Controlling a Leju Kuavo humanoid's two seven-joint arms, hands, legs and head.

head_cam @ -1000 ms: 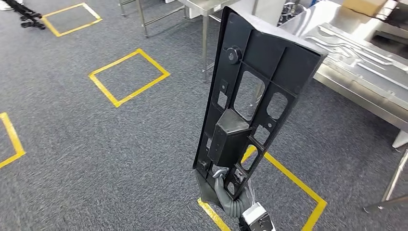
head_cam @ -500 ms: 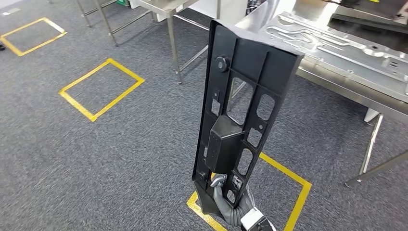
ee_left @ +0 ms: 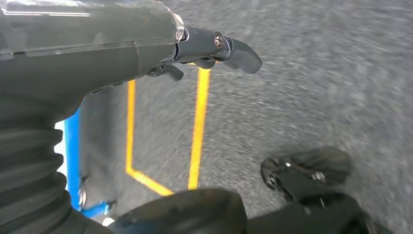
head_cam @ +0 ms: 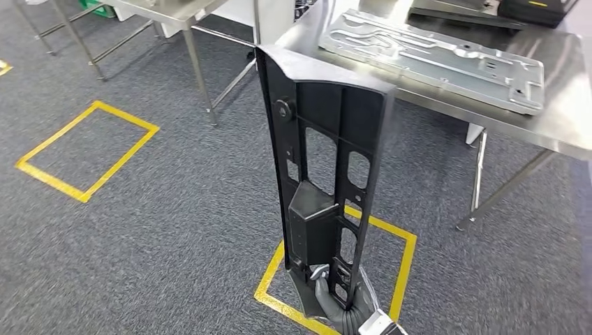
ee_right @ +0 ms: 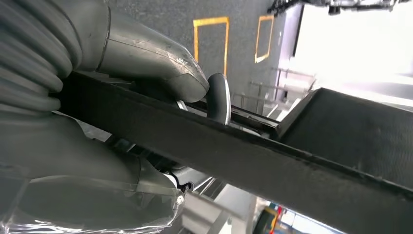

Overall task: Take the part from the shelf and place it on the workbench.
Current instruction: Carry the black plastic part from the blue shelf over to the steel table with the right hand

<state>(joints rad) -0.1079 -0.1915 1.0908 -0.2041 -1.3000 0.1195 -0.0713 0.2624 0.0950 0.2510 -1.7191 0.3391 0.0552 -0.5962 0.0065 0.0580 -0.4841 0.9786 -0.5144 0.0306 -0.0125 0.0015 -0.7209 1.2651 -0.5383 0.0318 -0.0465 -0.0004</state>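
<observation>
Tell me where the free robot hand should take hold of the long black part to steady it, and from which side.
Grip the black part on its left long edge near mid-height, coming from the robot's left. It stands upright, held only at its bottom end by the right robot hand, so the tall top is unsupported. That edge has a raised rim to close on. The left robot hand looks empty.

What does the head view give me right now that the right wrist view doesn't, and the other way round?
Head view alone: the stainless steel workbench with a flat embossed silver metal plate lying on it, and the yellow tape square on the grey carpet beneath the long black plastic panel with cut-outs, which stands upright. Right wrist view alone: the right hand up close, its thick grey thumb hooked over the panel's edge. Both show that hand gripping the panel at its lower end, and yellow floor markings.
</observation>
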